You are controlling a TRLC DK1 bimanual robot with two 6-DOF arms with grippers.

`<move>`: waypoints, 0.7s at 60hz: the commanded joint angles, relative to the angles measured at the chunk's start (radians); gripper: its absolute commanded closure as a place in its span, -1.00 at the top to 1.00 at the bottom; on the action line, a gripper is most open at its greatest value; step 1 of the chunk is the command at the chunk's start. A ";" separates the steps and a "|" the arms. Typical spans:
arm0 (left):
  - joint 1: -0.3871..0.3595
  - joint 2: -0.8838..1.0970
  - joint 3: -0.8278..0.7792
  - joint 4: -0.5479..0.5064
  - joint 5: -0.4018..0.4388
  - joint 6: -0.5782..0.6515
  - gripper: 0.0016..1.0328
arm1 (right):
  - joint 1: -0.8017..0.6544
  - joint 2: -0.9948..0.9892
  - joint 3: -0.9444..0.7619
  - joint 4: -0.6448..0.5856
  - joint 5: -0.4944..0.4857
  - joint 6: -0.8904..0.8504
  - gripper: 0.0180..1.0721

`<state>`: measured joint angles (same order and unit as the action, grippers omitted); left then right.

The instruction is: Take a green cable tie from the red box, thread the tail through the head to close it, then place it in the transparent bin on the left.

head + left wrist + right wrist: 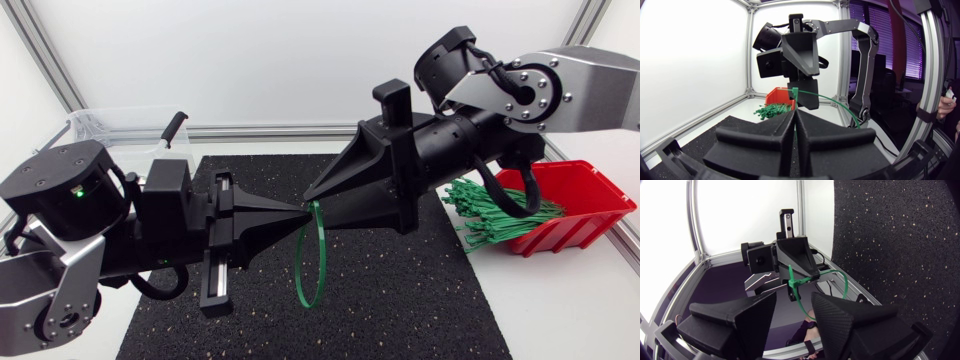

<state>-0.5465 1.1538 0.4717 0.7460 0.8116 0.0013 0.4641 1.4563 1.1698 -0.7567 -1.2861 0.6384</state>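
- Left gripper (795,111): matte black wedge fingers pressed together, pinching the green cable tie (795,94).
- The tie forms a thin, smooth loop over the speckled black mat (400,300), mid-table.
- Right gripper (793,302): fingers apart, with the strap passing between them.
- Only the head view shows the transparent bin (100,125), and it shows the red box (585,195) holding bundled spare ties (490,215).

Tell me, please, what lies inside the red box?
Green ties lie in the box, spilling out of its open end. They cover most of its floor; the right arm hides one corner.
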 commanded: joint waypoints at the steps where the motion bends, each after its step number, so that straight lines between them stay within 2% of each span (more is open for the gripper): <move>1: -0.009 0.001 -0.019 0.015 0.009 0.025 -0.93 | 0.004 0.021 0.027 -0.009 -0.004 -0.026 -0.21; 6: -0.013 0.003 -0.021 0.015 0.008 0.026 -0.93 | -0.004 0.021 0.034 -0.010 -0.005 -0.026 -0.22; 13: -0.020 -0.002 -0.024 0.015 0.008 0.025 -0.93 | -0.015 0.019 0.045 -0.012 -0.005 -0.025 -0.43; 23: -0.023 -0.002 -0.027 0.015 0.004 0.025 -0.93 | -0.033 0.024 0.053 -0.012 -0.007 -0.025 -0.43; 27: -0.023 0.000 -0.027 0.015 0.004 0.025 -0.93 | -0.033 0.027 0.048 -0.006 -0.005 -0.026 -0.51; 42: -0.029 -0.009 -0.022 0.013 0.001 0.023 -0.93 | -0.039 0.073 0.047 -0.010 0.001 -0.043 -0.51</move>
<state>-0.5594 1.1538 0.4698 0.7452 0.8001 0.0017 0.4355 1.4952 1.2026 -0.7605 -1.2873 0.6228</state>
